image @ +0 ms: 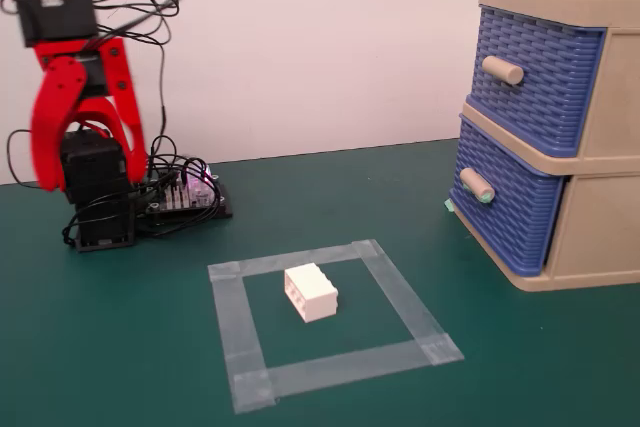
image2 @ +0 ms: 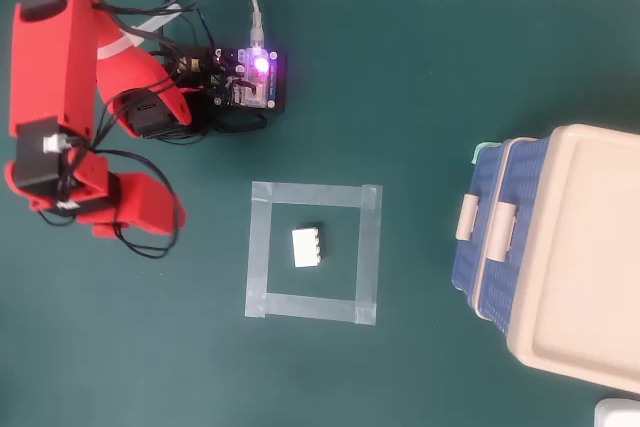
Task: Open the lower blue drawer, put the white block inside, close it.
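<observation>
The white block [image: 311, 292] lies on the green mat inside a square of clear tape [image: 395, 292]; it also shows in the overhead view [image2: 307, 246]. The lower blue drawer [image: 510, 212] of the beige cabinet is closed, and its peg handle [image: 477, 185] has a pale green tip. From overhead its blue front [image2: 462, 267] shows at the cabinet's left side. My red gripper [image2: 172, 219] hangs at the left on the folded arm, far from block and drawer, also seen in the fixed view [image: 133, 175]. It is partly open. It holds nothing.
The upper blue drawer [image: 535, 77] with an all-beige handle is closed. A lit controller board [image2: 255, 77] and loose cables sit beside the arm's base. A white wall stands behind the mat. A pale green scrap [image2: 483, 152] lies at the cabinet's foot.
</observation>
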